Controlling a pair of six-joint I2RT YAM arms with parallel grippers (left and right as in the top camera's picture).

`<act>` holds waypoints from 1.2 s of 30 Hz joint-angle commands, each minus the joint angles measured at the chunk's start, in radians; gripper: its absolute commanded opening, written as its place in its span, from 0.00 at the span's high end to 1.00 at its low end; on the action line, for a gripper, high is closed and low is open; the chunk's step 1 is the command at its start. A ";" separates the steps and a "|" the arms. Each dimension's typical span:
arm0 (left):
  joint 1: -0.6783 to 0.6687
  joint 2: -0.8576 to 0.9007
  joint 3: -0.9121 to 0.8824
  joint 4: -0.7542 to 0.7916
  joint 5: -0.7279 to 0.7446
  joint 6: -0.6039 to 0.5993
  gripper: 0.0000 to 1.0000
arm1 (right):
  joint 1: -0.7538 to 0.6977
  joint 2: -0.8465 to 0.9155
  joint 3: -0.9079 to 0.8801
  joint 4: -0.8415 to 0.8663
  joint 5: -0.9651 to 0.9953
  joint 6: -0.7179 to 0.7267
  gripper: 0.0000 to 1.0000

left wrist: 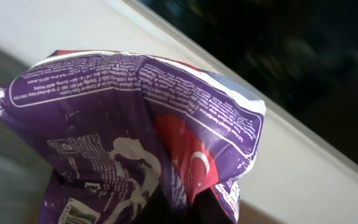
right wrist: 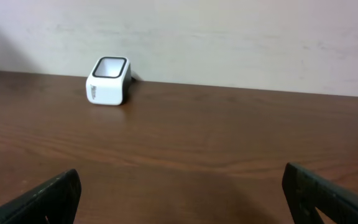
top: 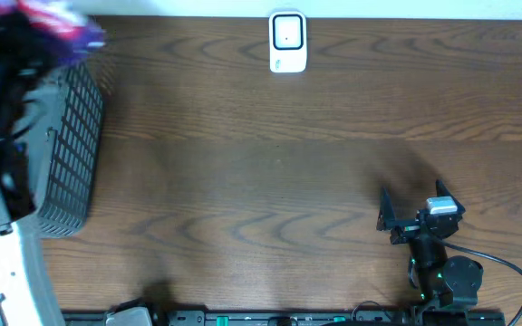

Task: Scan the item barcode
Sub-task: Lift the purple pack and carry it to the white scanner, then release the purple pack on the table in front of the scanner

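Left pincer (left wrist: 179, 214) clamped, right pincer (right wrist: 180, 188) spread

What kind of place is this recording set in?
Probably a mock checkout station in a lab: a white barcode scanner at the far edge of a wooden table, a dark mesh basket on the left, and a purple snack bag.

Dark brown wood-grain table (top: 243, 181), plain off-white wall (right wrist: 229, 37) meeting its far edge, faint smudges on wall, soft even light, dull sheen on tabletop.
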 commanded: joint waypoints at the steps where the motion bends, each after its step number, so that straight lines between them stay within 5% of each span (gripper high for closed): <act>1: -0.141 0.033 0.014 0.008 0.071 0.003 0.93 | 0.004 -0.006 -0.002 -0.003 -0.006 -0.008 0.01; 12: -0.491 0.323 0.009 -0.080 -0.011 0.100 0.93 | 0.004 -0.006 -0.002 -0.003 -0.006 -0.008 0.01; 25: -0.709 0.706 0.009 -0.085 -0.012 0.084 0.92 | 0.004 -0.006 -0.002 -0.003 -0.006 -0.008 0.01; 26: -0.718 0.718 0.009 -0.085 -0.012 0.084 0.86 | 0.004 -0.006 -0.002 -0.003 -0.006 -0.008 0.01; 29: -0.732 0.731 0.009 -0.085 -0.012 0.084 0.42 | 0.004 -0.006 -0.002 -0.003 -0.006 -0.008 0.01; 31: -0.733 0.727 0.009 -0.085 -0.012 0.084 0.27 | 0.004 -0.006 -0.002 -0.003 -0.006 -0.008 0.01; 36: -0.718 0.690 0.009 -0.087 -0.012 0.085 0.23 | 0.004 -0.006 -0.002 -0.003 -0.006 -0.008 0.01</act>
